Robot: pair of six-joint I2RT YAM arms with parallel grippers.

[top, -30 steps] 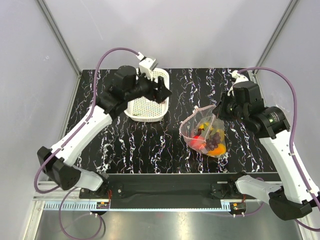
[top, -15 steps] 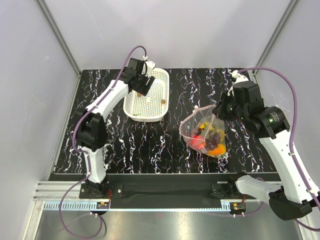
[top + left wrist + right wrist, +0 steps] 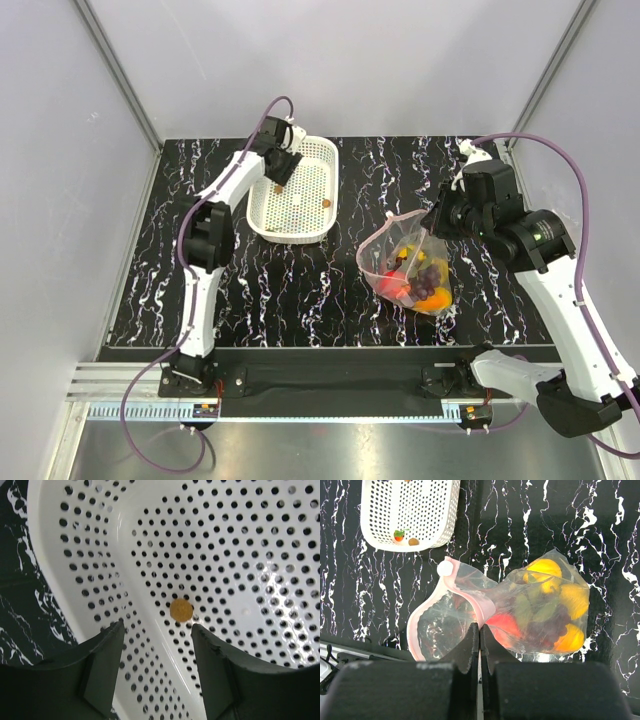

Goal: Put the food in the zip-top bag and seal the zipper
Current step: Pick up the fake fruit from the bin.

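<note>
The clear zip-top bag (image 3: 408, 268) lies right of centre and holds yellow lemons (image 3: 543, 570), a red apple (image 3: 506, 625), dark grapes and orange pieces. Its pink zipper (image 3: 427, 607) curves open at the mouth. My right gripper (image 3: 480, 627) is shut on the bag's mouth edge; it also shows in the top view (image 3: 432, 222). My left gripper (image 3: 157, 625) is open and empty, low over the white basket (image 3: 75, 555), with a small orange ball (image 3: 181, 609) just beyond its fingertips. In the top view the left gripper (image 3: 283, 170) is at the basket's far left.
The white lattice basket (image 3: 290, 238) stands at the back left of the black marbled table. In the right wrist view it holds a small red strawberry-like piece (image 3: 398, 535) and a brown ball (image 3: 413, 541). A white slider knob (image 3: 444, 568) sits on the zipper's end.
My left arm has stretched out and its gripper has moved to the basket's far left end, low inside it. The right gripper and the bag have barely moved.
</note>
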